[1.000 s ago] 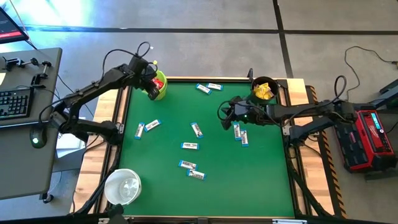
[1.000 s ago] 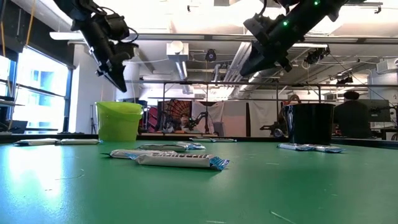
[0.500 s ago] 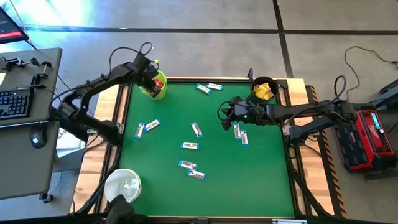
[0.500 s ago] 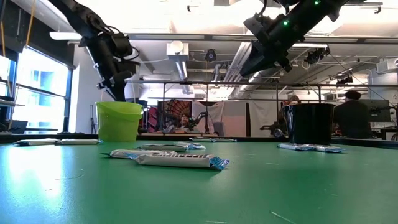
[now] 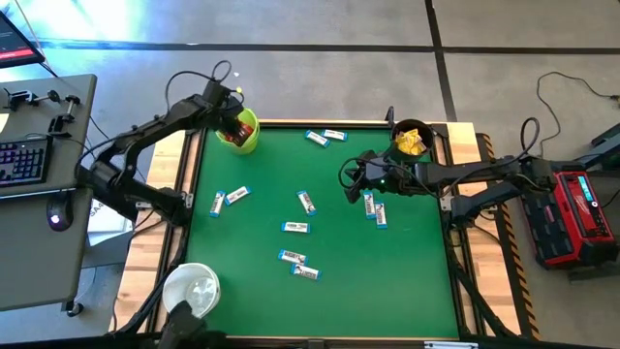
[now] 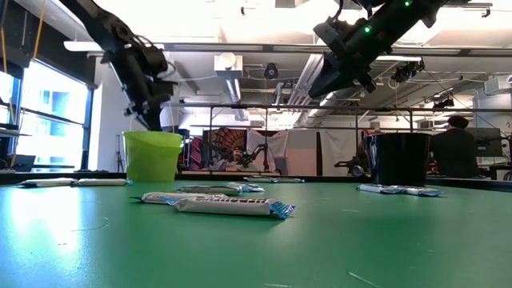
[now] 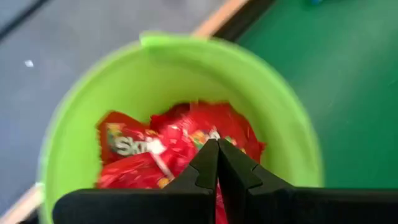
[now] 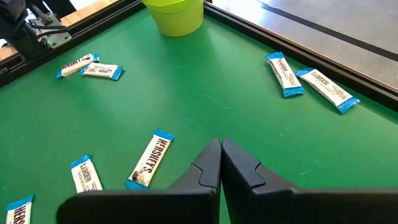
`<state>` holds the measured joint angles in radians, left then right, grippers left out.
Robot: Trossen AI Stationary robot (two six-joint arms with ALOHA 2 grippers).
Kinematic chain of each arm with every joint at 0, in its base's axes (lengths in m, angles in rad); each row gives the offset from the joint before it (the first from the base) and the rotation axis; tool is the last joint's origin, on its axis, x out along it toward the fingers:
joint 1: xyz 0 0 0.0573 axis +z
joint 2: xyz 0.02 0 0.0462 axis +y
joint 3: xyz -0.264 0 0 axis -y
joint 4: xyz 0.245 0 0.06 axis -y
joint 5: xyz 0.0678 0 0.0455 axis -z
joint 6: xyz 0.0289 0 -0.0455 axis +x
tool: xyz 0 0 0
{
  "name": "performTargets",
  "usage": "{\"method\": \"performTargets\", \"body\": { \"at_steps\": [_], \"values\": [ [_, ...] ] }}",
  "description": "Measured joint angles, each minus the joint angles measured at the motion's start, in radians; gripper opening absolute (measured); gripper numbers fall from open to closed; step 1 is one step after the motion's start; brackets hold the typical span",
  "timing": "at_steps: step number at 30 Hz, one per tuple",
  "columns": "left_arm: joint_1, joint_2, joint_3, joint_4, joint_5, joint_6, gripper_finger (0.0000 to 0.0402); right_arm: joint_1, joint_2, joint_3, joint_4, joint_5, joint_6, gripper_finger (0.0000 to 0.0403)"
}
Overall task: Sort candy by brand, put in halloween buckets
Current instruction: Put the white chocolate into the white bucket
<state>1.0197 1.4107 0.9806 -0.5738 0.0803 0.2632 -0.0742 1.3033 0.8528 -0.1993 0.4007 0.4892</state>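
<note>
I see the green table [image 5: 387,281], white-and-blue bars [image 5: 295,227] scattered across it. My left gripper [image 7: 217,152], pinched shut and empty, hangs over the green bucket [image 5: 246,133] of red packets [image 7: 180,140]. My right gripper [image 8: 221,152], also shut, hovers mid-table.

Grey floor [image 5: 320,29], desk w/ keyboard [image 5: 21,160], bright window [image 6: 50,120]

High view straight down over whole surface [image 5: 387,281]; low view level across it; left wrist view close above green bucket [image 7: 280,112], shared.
</note>
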Motion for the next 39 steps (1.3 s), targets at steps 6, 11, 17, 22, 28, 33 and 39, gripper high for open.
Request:
{"method": "performTargets", "body": {
  "at_steps": [6, 11, 17, 22, 28, 33, 39],
  "values": [
    [0.000, -0.123, 0.000, -0.112, -0.022, -0.034, 0.0000, 0.000, 0.000, 0.000, 0.000, 0.000, -0.001, 0.0000],
    [0.001, -0.117, -0.007, -0.161, -0.119, -0.018, 0.0000, 0.000, 0.000, 0.000, 0.000, 0.001, -0.024, 0.0000],
    [0.001, -0.074, -0.087, -0.079, -0.115, -0.036, 0.0000, 0.000, 0.000, 0.000, -0.001, 0.004, -0.027, 0.0000],
    [-0.025, -0.130, -0.126, -0.019, -0.080, -0.070, 0.0000, 0.004, 0.000, 0.000, -0.001, -0.034, -0.020, 0.0000],
    [-0.075, -0.265, -0.129, 0.004, -0.056, -0.116, 0.0000, 0.004, -0.001, 0.000, -0.002, -0.039, 0.019, 0.0000],
    [-0.159, -0.407, -0.129, 0.004, -0.054, -0.198, 0.0000, 0.004, -0.001, 0.031, -0.113, -0.072, 0.111, 0.0000],
    [-0.300, -0.556, -0.129, 0.004, -0.054, -0.312, 0.0000, 0.016, -0.002, 0.086, -0.356, -0.098, 0.257, 0.0001]
  ]
}}
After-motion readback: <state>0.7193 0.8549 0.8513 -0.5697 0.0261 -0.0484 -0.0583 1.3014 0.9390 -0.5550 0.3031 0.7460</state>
